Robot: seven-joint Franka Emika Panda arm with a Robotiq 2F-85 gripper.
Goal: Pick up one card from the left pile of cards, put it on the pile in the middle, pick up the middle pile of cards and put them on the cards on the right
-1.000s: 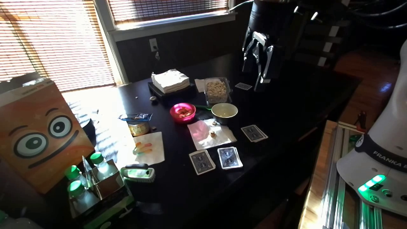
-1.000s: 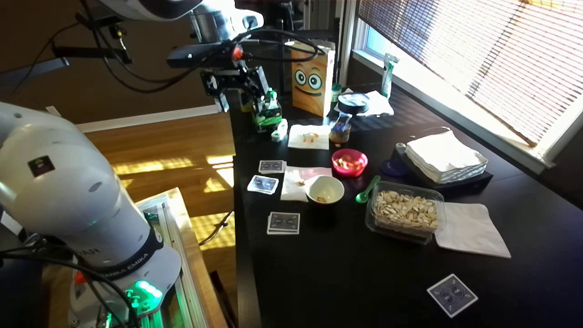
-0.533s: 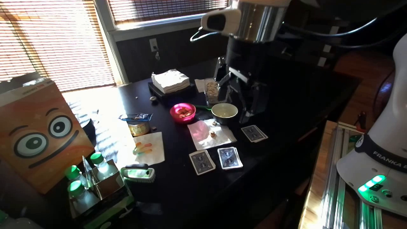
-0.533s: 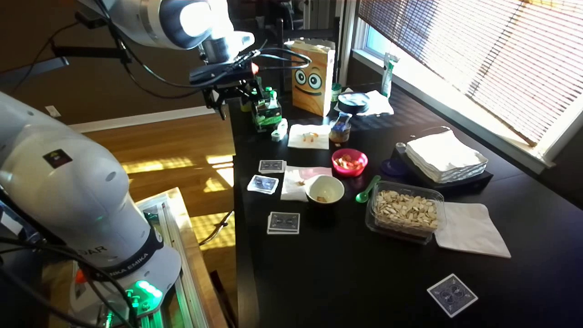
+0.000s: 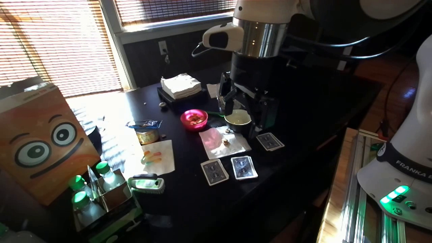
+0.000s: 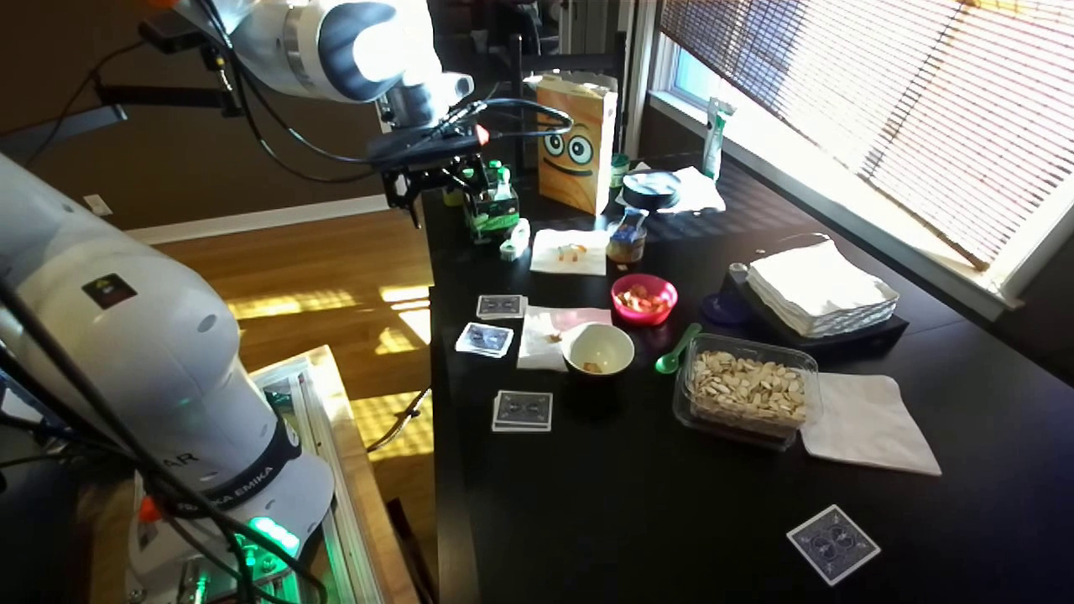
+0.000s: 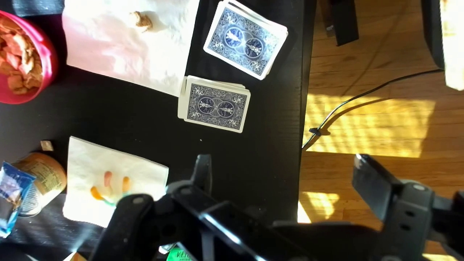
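Three face-down blue-backed card piles lie near the table's front edge. The left pile (image 5: 214, 172) shows in both exterior views (image 6: 501, 307); it also shows in the wrist view (image 7: 219, 105). The middle pile (image 5: 244, 167) lies beside it, also in both exterior views (image 6: 485, 339) and in the wrist view (image 7: 246, 40). The right pile (image 5: 270, 141) stands apart in both exterior views (image 6: 523, 410) and is outside the wrist view. My gripper (image 7: 284, 161) is open and empty, raised above the table edge; both exterior views show it (image 5: 241, 123) (image 6: 447, 201).
A single card (image 6: 833, 544) lies far off. Napkins (image 5: 224, 141), a white bowl (image 6: 598, 348), a pink bowl (image 5: 194, 119) and a plastic box of seeds (image 6: 747, 390) stand around the piles. A bottle carrier (image 5: 108, 202) and tall orange box (image 5: 47, 141) stand at one end.
In an exterior view my gripper has moved left and down, in front of the white bowl and seed box. It stays open. The card piles have not moved.
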